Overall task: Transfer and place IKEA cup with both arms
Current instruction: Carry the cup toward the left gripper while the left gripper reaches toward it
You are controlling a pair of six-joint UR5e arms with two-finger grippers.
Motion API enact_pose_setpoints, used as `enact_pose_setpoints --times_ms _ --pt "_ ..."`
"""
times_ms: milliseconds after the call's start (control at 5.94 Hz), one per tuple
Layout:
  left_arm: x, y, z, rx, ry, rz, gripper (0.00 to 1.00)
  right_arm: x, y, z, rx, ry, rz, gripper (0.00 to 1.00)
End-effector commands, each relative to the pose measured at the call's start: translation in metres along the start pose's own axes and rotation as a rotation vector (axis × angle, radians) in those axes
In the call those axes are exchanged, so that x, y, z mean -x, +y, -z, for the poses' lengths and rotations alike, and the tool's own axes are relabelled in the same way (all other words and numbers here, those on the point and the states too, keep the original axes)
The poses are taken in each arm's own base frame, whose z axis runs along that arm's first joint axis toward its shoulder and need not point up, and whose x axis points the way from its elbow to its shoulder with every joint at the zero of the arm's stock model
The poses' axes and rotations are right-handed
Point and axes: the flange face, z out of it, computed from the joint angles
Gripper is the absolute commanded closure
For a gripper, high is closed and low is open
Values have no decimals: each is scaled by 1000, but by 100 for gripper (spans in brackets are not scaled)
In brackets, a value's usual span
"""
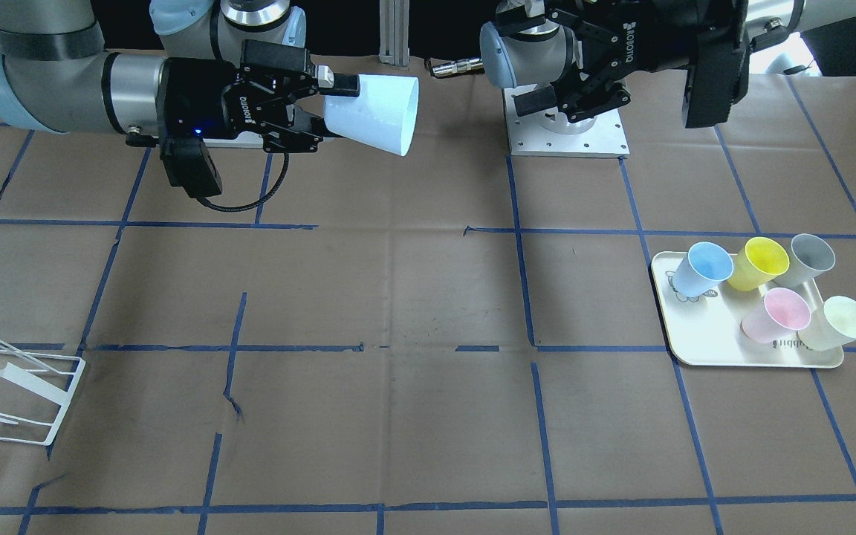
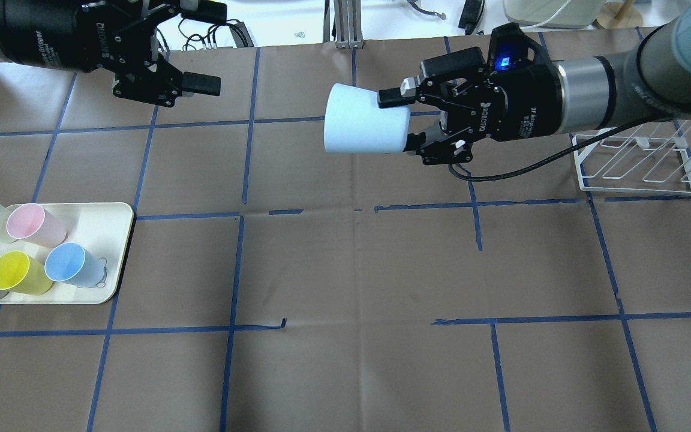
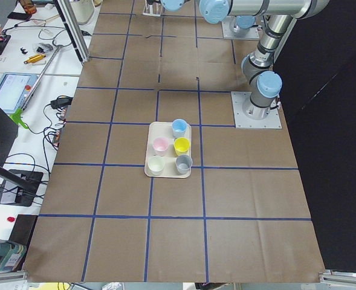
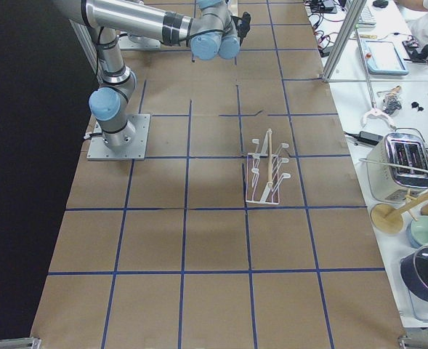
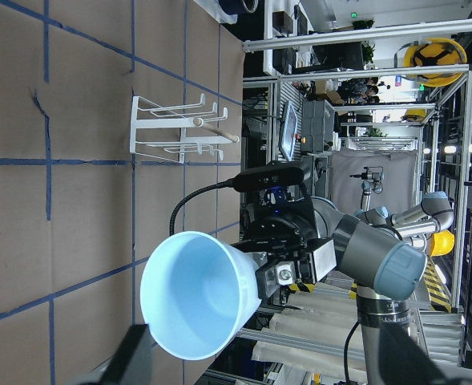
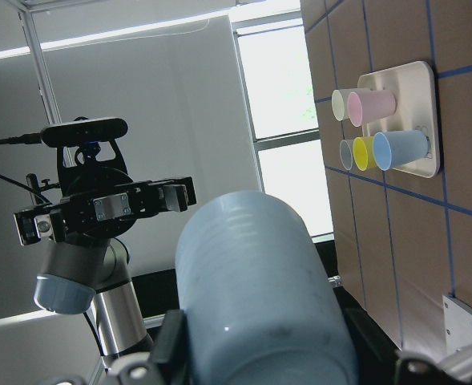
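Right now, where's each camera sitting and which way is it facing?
Front-facing: operators' side of the table, looking steeply down; right tool holds the pale light-blue plastic tumbler.
Overhead: opposite side, looking forward-down; left tool open.
Exterior left: table's end, toward the cream plastic tray; left arm.
Exterior right: opposite end, toward the white wire rack; right arm.
Left wrist: faces tumbler's mouth, right tool.
Right wrist: along the tumbler toward left tool.
Both wrist views share the tumbler.

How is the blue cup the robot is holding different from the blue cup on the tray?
The held cup is up in the air, gripped by the right gripper; the tray cup stands on the tray. The held cup lies sideways, rim pointing away from the gripper; the tray cup stands rim-up. Both are pale blue, tapered and handleless.
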Motion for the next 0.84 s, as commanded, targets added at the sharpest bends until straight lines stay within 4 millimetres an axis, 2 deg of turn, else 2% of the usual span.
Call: enact_pose_setpoints --times_ms 0,168,337,673 --pt "9 6 -18 36 8 19 5 1 -1 -7 -14 -17 -6 62" --pt "14 3 -21 39 13 29 6 1 -1 -7 -14 -17 -5 62" --pt "20 -11 -25 27 10 -14 5 1 0 -8 -13 -16 -5 62" --pt "12 -5 -61 90 34 -24 5 1 0 -8 -13 -16 -5 62"
